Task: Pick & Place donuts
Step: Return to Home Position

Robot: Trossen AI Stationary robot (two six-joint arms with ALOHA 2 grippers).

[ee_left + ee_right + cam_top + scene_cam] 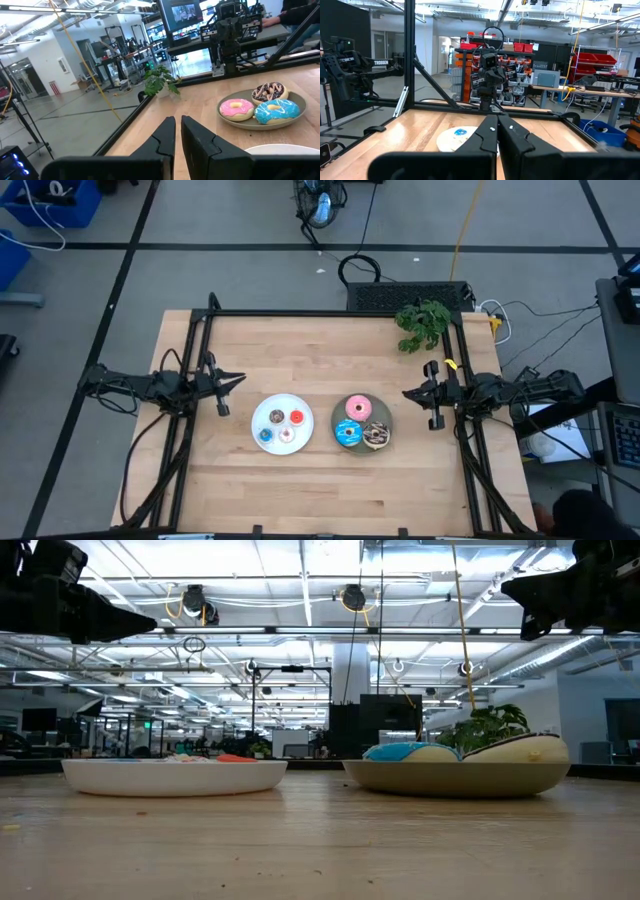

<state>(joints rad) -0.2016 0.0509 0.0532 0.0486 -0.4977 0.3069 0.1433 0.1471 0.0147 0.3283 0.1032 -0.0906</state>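
Four tiny donuts, red (297,417), brown (275,418), cream (287,435) and blue (265,434), lie on the white plate (282,406) at mid-table. The pink (357,408), blue sprinkled (349,433) and chocolate sprinkled (376,435) donuts lie on the grey plate (338,418) to its right. My left gripper (238,378) hovers shut near the table's left edge, above table height. My right gripper (407,393) hovers shut near the right edge, right of the grey plate. The left wrist view shows the larger donuts (272,110) on the grey plate (250,124).
A green leafy plant (422,323) stands at the table's far right corner. A black frame rail (330,313) runs around the table. Bare wood lies in front of both plates and between the plates and each gripper.
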